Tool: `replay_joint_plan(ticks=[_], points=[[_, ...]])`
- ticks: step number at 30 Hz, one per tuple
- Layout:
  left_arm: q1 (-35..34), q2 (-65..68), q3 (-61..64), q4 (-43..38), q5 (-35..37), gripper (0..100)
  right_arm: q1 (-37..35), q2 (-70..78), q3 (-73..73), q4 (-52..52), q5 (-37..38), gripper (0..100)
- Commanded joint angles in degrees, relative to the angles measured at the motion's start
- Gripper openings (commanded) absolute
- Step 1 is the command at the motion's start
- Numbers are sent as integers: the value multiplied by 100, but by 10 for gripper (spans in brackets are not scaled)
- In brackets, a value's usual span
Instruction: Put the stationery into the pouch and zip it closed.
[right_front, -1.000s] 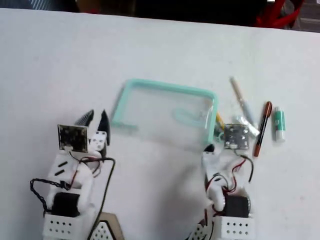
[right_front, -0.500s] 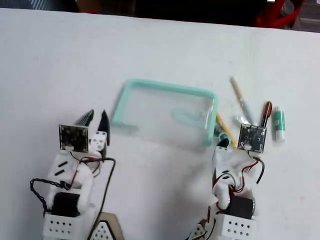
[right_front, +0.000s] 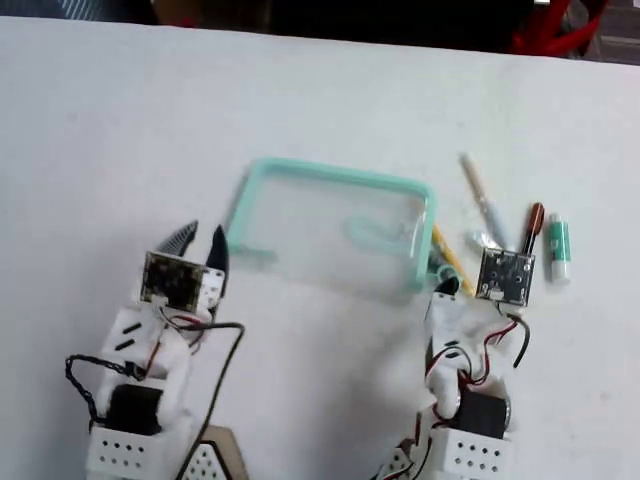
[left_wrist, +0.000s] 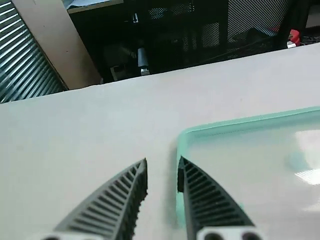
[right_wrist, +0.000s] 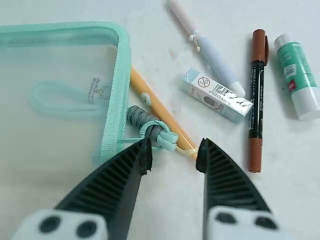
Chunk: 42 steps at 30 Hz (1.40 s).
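We can read no word or number anywhere. The small box (right_wrist: 217, 95) carries a barcode and a round crossed-out sign, and the lettering beside them is too fine for us. The green glue stick (right_wrist: 299, 75), at the right of the high view, has a printed label we cannot make out. The clear pouch (right_wrist: 65, 65) bears a tiny dark mark near its zipper edge, illegible.
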Motion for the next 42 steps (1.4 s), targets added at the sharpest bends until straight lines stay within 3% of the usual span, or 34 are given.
replay_joint_plan(ticks=[1, 8, 18, 28, 32, 38, 42], points=[[365, -22, 9, 26, -290, 120, -145, -13, 26, 22, 0, 159], [848, -13, -35, 387, -545, 120, -347, -48, 26, 321, -9, 159], [875, -4, -448, 905, -633, 117, -374, -48, 26, 321, -9, 159], [919, 207, -554, 923, -651, 120, -382, -48, 26, 321, -9, 159], [989, 1464, -1169, 844, -642, 119, -382, -48, 26, 321, -9, 159], [954, 4523, -1960, -246, -624, 116, -382, -48, 26, 321, -9, 159], [954, 6325, -2690, -527, -615, 116, -374, -48, 26, 321, -9, 159]])
